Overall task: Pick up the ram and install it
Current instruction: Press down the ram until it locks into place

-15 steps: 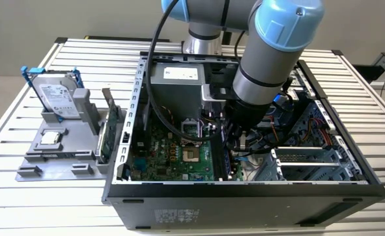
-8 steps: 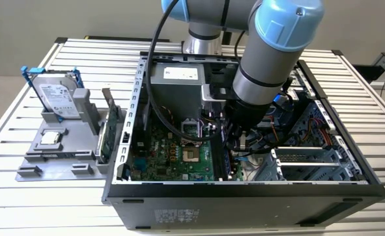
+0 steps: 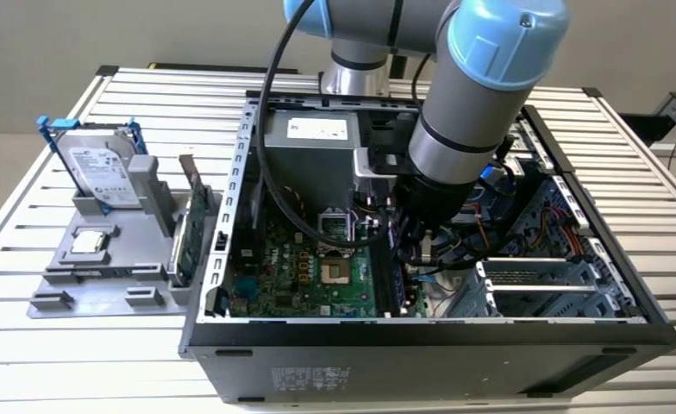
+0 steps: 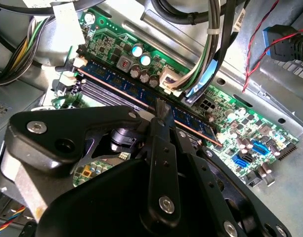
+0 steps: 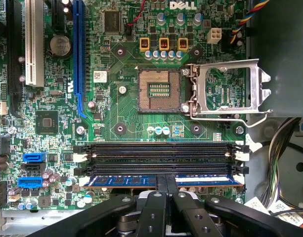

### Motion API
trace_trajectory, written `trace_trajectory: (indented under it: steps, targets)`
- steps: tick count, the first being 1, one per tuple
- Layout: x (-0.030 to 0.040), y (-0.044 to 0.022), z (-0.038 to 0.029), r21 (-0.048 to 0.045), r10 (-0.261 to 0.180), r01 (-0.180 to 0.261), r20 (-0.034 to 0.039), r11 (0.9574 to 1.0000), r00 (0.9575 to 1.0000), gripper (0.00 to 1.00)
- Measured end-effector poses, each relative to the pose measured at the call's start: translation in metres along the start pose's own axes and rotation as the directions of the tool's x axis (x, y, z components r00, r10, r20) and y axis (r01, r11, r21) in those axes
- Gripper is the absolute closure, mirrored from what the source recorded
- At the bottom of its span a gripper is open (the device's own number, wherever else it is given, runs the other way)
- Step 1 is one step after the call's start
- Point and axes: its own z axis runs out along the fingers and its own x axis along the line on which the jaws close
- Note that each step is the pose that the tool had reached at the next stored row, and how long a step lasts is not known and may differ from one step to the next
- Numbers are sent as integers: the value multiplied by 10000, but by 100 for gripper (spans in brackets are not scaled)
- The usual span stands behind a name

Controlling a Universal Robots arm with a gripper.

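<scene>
The arm is reaching down into the open computer case (image 3: 430,332), which is lying on its side on the slatted desk (image 3: 62,362). The gripper (image 5: 166,190) is sitting directly over the ram (image 5: 121,180), a long blue stick lying along the memory slot nearest the gripper in the first wrist view. Its black fingers (image 4: 163,116) are drawn together on the stick's upper edge at mid-length, pressing down on the ram. In the second wrist view the same ram (image 4: 111,81) is running diagonally across the green motherboard (image 4: 240,106), with the fingertip pressing on its copper-coloured edge. Three black empty memory slots (image 5: 161,148) are lying just beside the ram, between it and the open processor socket (image 5: 160,91), whose metal retention frame (image 5: 225,91) is flipped open.

At the exterior view's left, a grey parts holder (image 3: 120,259) is resting on the desk beside the case, carrying a hard drive (image 3: 97,168) in a blue bracket, standing upright, and a green expansion card (image 3: 194,220) on edge.
</scene>
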Motion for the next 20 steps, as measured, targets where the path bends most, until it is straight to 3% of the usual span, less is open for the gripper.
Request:
trace_trajectory:
  steps: [8,13,20]
  targets:
    - [0,0,-2,0,0,0,-1,10000,10000,100]
    - [-4,2,-44,5,0,0,26,10000,10000,100]
    - [-6,13,-262,0,1,-1,0,10000,10000,100]
